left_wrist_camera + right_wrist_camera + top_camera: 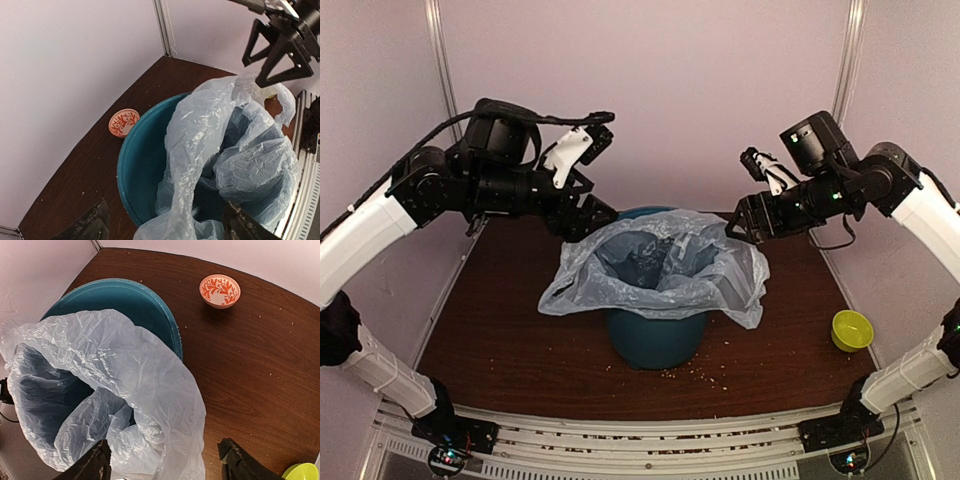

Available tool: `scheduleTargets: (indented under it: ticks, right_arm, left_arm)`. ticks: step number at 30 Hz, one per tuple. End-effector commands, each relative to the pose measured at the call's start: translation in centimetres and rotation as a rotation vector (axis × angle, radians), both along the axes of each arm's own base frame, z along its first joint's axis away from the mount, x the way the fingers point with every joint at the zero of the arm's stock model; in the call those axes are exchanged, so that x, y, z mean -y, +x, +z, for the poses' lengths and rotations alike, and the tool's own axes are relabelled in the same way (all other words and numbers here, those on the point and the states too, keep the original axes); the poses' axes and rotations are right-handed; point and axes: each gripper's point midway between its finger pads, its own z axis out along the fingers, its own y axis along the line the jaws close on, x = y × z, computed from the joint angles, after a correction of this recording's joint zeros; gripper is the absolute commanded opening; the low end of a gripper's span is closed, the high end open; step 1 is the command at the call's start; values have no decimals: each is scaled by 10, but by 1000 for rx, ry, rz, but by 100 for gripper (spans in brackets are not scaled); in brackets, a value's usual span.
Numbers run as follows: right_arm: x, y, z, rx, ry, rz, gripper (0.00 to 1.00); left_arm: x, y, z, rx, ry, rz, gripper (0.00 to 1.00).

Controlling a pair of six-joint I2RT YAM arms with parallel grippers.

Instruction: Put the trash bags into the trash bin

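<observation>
The teal trash bin [655, 345] stands at the table's middle. A translucent grey-blue trash bag [735, 280] hangs inside it, and its mouth spills over the rim on the left, front and right. My left gripper [582, 216] hovers at the bin's back-left rim, open. In the left wrist view the bag [200, 130] rises between its spread fingers [92, 225] over the bin [142, 160]. My right gripper [735, 228] hangs open at the back-right rim. Seen from the right wrist, the bag [125, 355] lies between its wide fingers [237, 462], draped on the bin [145, 300].
A small lime-green bowl [852, 330] sits near the table's right edge. Behind the bin stands a small red-patterned bowl [220, 291], close to the back wall. Crumbs dot the brown table [500, 330] in front of the bin. White walls close in the back and sides.
</observation>
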Motion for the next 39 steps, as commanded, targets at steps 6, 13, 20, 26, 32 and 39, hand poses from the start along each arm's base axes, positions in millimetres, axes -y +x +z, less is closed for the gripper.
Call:
scheduleTargets:
  ticks: [6, 13, 20, 26, 32, 39]
  right_arm:
    - [-4, 19, 8, 73, -3, -34, 57]
    - [-14, 26, 3, 71, 0, -18, 46]
    - [-16, 29, 0, 74, -6, -17, 41]
    - [-15, 37, 2, 106, -14, -37, 24]
    - [-26, 47, -1, 103, 22, -48, 10]
    - [-25, 47, 23, 140, 56, -54, 6]
  left_arm:
    - [13, 7, -15, 180, 252, 17, 79]
    - [3, 15, -23, 235, 346, 39, 75]
    - [-6, 18, -38, 224, 409, 72, 71]
    - [-19, 27, -39, 253, 447, 133, 66]
    - [-9, 41, -42, 248, 395, 181, 51]
    - [2, 46, -38, 236, 339, 196, 28]
